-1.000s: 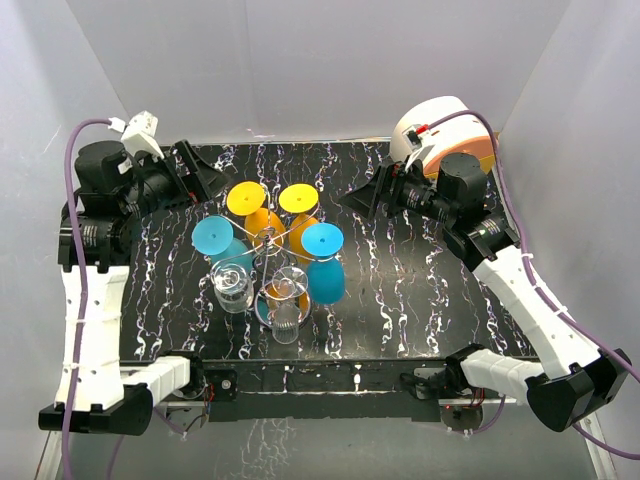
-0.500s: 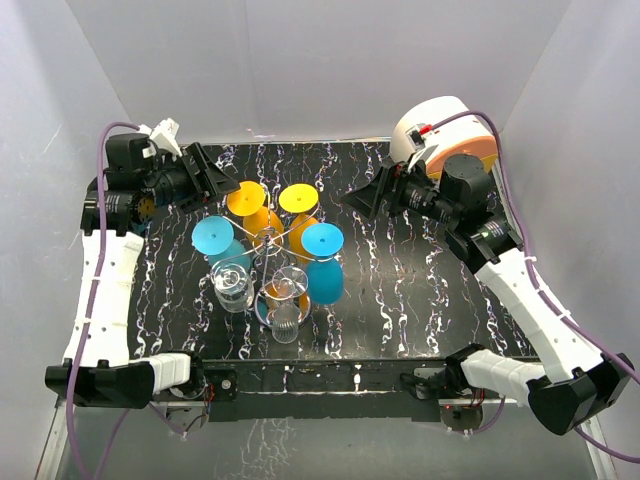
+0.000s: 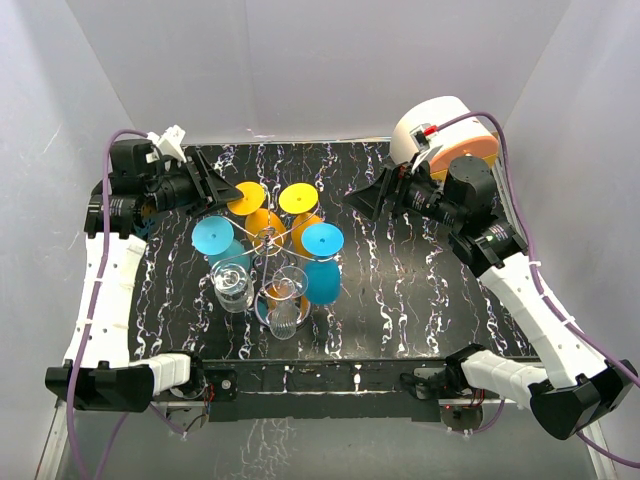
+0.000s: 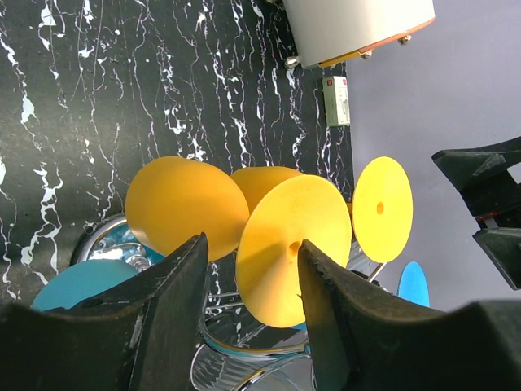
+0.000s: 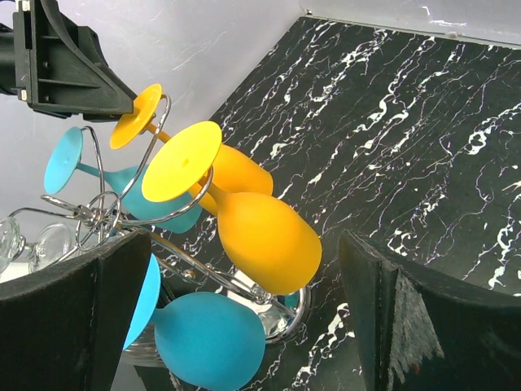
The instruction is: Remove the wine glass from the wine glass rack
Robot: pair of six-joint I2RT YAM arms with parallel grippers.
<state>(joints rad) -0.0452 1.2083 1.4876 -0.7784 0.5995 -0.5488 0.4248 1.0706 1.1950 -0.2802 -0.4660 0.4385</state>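
Near the far left corner, our left gripper [image 3: 225,188] hangs spread, just short of the yellow wine glass [image 3: 246,198] on the wine glass rack [image 3: 267,238] mid-desk; our right gripper [image 3: 355,200] gapes too. We judge this the approach: next, pinch its stem, slide it off the wire.

Wine glass rack [image 3: 267,239] shiny metal wire; orange glasses [image 5: 264,239] matt, smooth; clear glasses [image 3: 232,288] glossy; table [image 3: 430,290] marbled, smooth

Left gripper [image 4: 251,244] before hung glasses
Its fingers stand apart, framing a yellow glass [image 4: 281,277] foot-on; rack [image 4: 104,235] base below, white drum [image 4: 358,24] beyond.
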